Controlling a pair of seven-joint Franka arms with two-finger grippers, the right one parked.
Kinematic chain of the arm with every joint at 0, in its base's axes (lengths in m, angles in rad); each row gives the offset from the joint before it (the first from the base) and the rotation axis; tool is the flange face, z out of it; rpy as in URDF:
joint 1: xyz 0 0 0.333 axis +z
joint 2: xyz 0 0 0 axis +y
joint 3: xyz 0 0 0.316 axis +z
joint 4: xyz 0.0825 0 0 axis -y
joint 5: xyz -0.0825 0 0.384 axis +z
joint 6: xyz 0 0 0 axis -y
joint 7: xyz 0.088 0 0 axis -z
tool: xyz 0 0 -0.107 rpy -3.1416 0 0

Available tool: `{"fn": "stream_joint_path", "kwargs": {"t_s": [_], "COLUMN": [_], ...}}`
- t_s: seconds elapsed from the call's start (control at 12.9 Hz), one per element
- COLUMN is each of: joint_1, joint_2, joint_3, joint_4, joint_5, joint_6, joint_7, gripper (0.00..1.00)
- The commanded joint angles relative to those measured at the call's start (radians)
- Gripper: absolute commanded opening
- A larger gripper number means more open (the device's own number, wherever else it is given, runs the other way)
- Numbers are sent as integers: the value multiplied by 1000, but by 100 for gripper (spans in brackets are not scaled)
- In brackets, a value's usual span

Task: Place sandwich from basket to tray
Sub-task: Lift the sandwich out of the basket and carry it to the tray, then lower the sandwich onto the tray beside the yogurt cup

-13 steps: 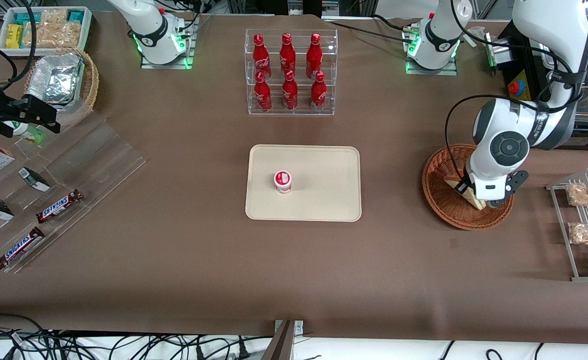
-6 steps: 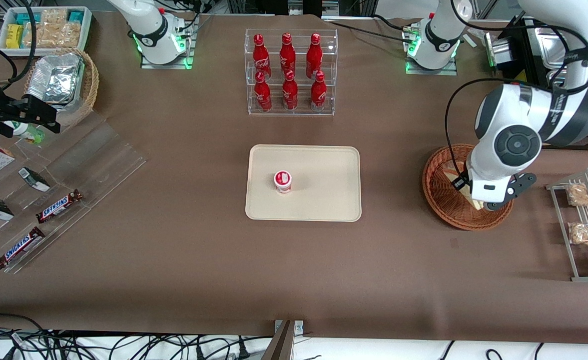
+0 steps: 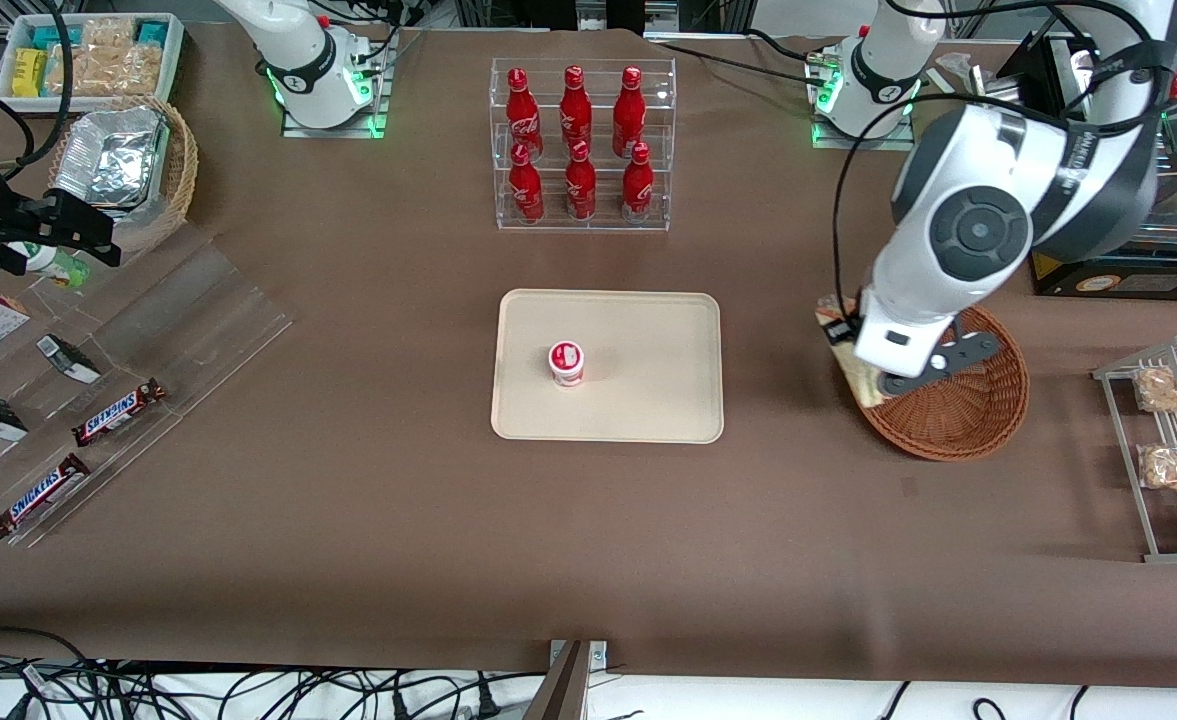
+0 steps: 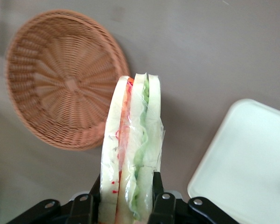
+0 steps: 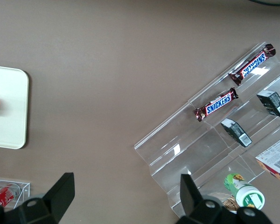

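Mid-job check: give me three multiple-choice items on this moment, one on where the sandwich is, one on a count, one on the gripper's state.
1. Where is the clear-wrapped triangular sandwich?
A. lying in the round reddish-brown wicker basket
B. held in the air above that basket's rim
C. on the flat beige rectangular tray

2. How many red bottles stand in the clear acrylic rack?
A. four
B. six
C. eight

3. The left gripper is:
A. shut on the sandwich
B. open above the tray
C. open inside the basket

Answers:
1 B: the wrist view shows the wedge clamped, with the basket bare below.
2 B: two rows of three.
3 A: fingers press both bread faces.
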Motion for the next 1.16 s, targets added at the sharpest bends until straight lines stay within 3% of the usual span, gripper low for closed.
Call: {"fn": "stream_joint_path", "kwargs": {"t_s": [0.0, 0.23, 0.46, 0.7, 0.93, 1.08], "joint_1": [5, 5, 1, -61, -85, -104], "joint_2": [13, 23, 63, 106, 144, 164], "joint_3": [-60, -123, -198, -198, -201, -200], "joint_4": [30, 8, -30, -108, -131, -159], "joint_5": [-47, -125, -122, -110, 5, 41], "joint_6": [-1, 132, 268, 441, 479, 525], "joint_7": [50, 73, 71, 53, -33, -68], "gripper": [43, 43, 43, 43, 43, 43]}}
